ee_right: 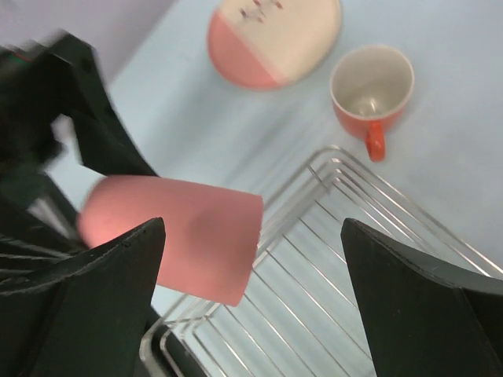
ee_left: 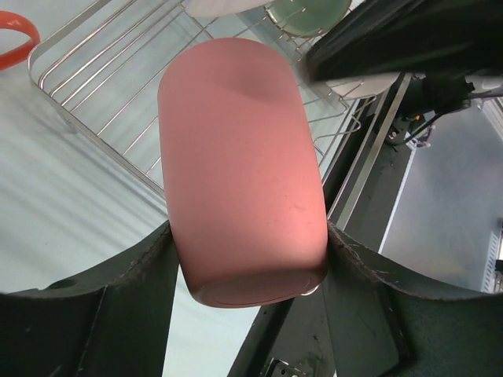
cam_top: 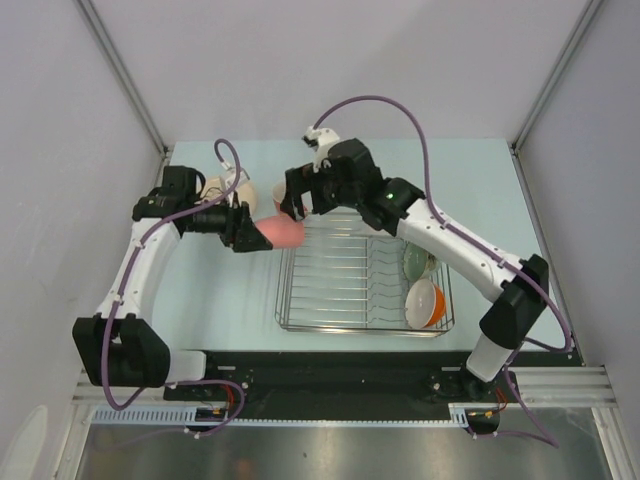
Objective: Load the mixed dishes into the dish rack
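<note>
**Pink cup** [ee_left: 244, 173]: lies on its side, raised over the far-left corner of the dish rack [cam_top: 365, 275], across the rack's left rim. Whether it touches the wire cannot be told.

**Left gripper** [cam_top: 250, 232]: clenched on the pink cup. Its fingers [ee_left: 369, 306] press on opposite flanks of the body, near the end that faces the wrist. The rest of the cup juts out beyond the fingertips.

**Right gripper** [ee_right: 253, 228]: released, with its fingers [ee_right: 424, 314] spread wide and nothing between them. It hangs above the same rack corner. The cup shows below it, nearer one finger than the other and touching neither.

**Dish rack**: chrome wire, standing on the desk [cam_top: 220, 300]. The pale green bowl [cam_top: 418, 262] and the orange white-lined bowl [cam_top: 425, 302] stand on edge at its right end.

**Orange mug** [ee_right: 371, 90]: upright on the desk just beyond the rack, with its handle towards the rack.

**Cream-pink plate** [ee_right: 275, 35]: flat on the desk, near the mug.
</note>
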`<action>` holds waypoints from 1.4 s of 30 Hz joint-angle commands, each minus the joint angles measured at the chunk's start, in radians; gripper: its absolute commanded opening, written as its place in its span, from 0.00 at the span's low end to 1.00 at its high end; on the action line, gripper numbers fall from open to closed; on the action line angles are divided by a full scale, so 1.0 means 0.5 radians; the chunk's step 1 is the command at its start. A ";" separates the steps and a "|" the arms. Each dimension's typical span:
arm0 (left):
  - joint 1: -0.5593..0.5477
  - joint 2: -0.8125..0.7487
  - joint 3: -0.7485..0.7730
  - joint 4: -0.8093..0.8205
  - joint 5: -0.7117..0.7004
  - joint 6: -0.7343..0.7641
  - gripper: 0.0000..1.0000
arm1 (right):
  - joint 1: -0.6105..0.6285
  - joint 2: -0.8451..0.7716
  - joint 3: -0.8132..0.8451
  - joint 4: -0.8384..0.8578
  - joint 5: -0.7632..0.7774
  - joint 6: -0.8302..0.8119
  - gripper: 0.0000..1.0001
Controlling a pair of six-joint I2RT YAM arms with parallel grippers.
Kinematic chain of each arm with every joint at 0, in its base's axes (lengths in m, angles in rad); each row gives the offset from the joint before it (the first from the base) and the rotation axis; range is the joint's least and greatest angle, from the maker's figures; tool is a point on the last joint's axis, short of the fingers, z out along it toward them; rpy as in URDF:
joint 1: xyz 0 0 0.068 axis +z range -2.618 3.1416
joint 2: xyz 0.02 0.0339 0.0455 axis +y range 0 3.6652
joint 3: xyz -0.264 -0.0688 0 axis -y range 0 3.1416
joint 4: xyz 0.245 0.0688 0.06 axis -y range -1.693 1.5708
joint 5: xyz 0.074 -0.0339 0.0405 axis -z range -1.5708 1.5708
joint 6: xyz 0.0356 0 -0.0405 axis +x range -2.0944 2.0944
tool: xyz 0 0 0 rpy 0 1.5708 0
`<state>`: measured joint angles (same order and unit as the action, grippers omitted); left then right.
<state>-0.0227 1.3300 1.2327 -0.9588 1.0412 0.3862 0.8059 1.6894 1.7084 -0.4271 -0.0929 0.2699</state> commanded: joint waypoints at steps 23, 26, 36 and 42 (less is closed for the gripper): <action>-0.559 0.061 0.203 0.411 -0.784 -0.337 0.00 | -0.136 -0.549 -0.352 0.213 0.728 -0.147 1.00; -0.617 0.205 0.265 0.384 -0.983 -0.328 0.00 | -0.139 -0.788 -0.496 0.308 0.915 -0.135 1.00; -0.909 0.536 0.385 0.316 -1.622 -0.275 0.00 | -0.210 -1.087 -0.708 0.369 1.036 -0.135 1.00; -1.022 0.675 0.461 0.313 -1.849 -0.251 0.00 | -0.213 -1.115 -0.772 0.348 0.996 -0.083 1.00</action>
<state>-0.5053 1.6436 1.3983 -0.8059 0.2390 0.2462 0.7010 1.1442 1.3373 -0.2707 0.3950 0.2012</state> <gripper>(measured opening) 0.681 0.995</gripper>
